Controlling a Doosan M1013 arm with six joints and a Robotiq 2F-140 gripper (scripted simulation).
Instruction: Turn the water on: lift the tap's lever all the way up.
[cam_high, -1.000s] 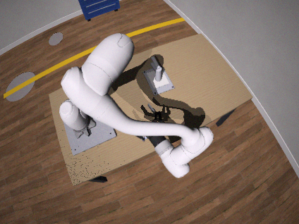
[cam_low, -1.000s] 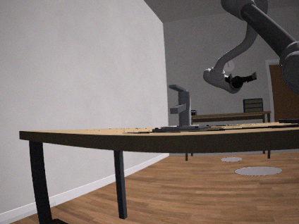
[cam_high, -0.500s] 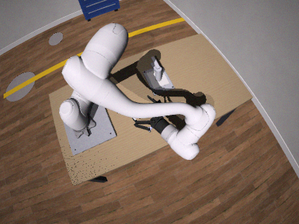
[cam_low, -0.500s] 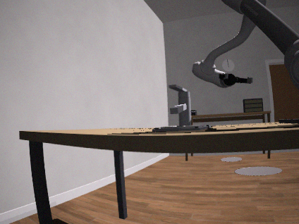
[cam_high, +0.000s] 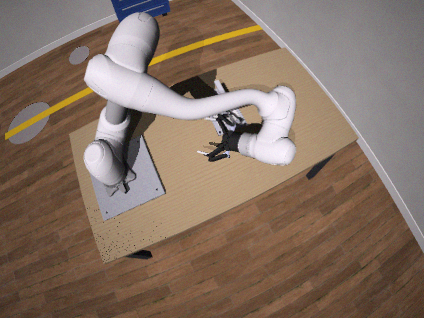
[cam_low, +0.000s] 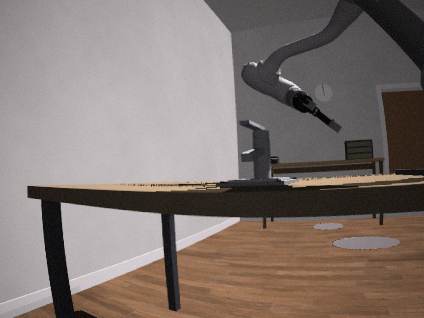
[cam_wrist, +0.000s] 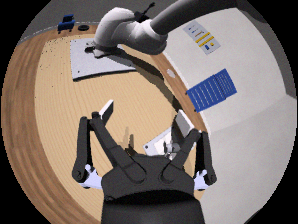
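Black two-fingered tool (cam_low: 327, 120) spread wide with nothing between its fingers, hanging in the air right of centre in the exterior view, tilted downward. Grey metal tap (cam_low: 258, 152) with its flat lever (cam_low: 252, 124) on top standing upright on a grey base plate (cam_low: 255, 183) on the tan wooden worktop (cam_low: 150, 192), centre frame, left of and below the tool, well apart from it

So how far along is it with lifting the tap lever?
Nothing is done yet: the tap on the table is untouched, its lever not gripped. In hand: the gripper hangs open and empty in the air beside the tap. Left: reach the lever, then lift it fully.
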